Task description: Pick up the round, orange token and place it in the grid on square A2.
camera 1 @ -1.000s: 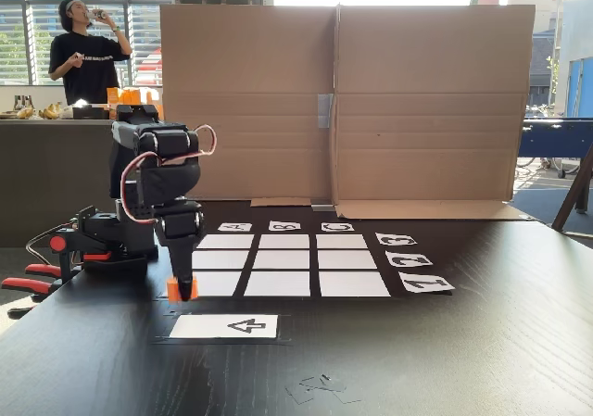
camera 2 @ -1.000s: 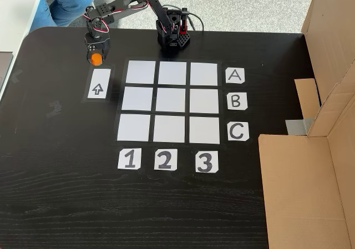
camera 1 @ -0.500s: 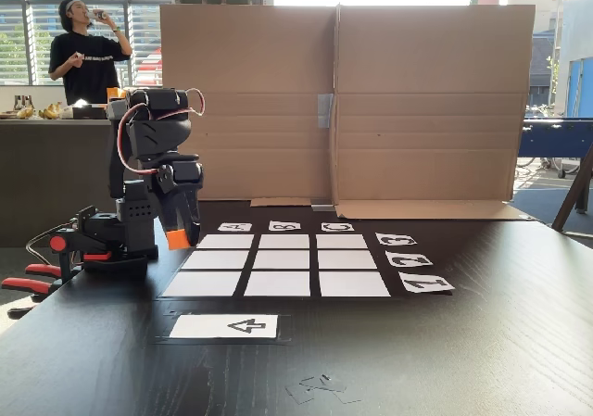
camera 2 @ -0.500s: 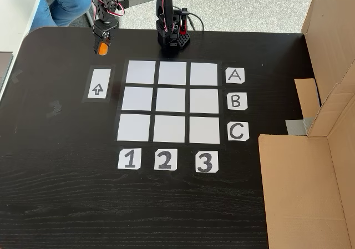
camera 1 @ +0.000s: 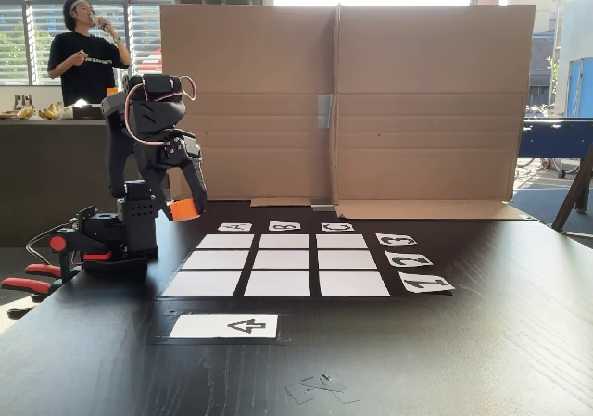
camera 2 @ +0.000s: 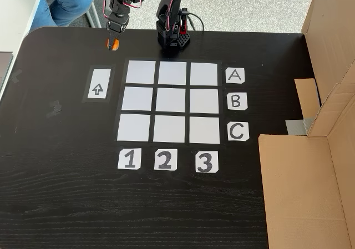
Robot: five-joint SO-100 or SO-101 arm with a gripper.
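Arm's base (camera 2: 172,37) sits at the table's far edge in the high fixed view, behind the grid's (camera 2: 171,101) top row. I see the arm folded up and swung to the left in that view: upper links raised, forearm angled down, gripper (camera 2: 113,42) pointing at the tabletop. In the low fixed view the gripper (camera 1: 185,208) hangs clear above the black table (camera 1: 482,342), in front of the base and just left of the grid (camera 1: 278,265).

Claw is pinching the token (camera 1: 183,209) between its fingertips. The token (camera 2: 113,44) is held in the air, off the grid, up-left of the corner cell where the A row meets column 1 in the high view. Square A2 (camera 2: 172,73) is bare, as are the other eight cells.

Readable writing, high view: row cards A (camera 2: 235,75), B (camera 2: 236,101), C (camera 2: 237,131) down the grid's right side; column cards 1 (camera 2: 129,159), 2 (camera 2: 165,159), 3 (camera 2: 206,161) along its near edge. A separate white card (camera 2: 99,84) left of the grid carries a black arrow pointing toward the far edge.

Cardboard screen (camera 1: 343,101) stands behind the grid in the low view. A person (camera 1: 86,50) stands in the background.
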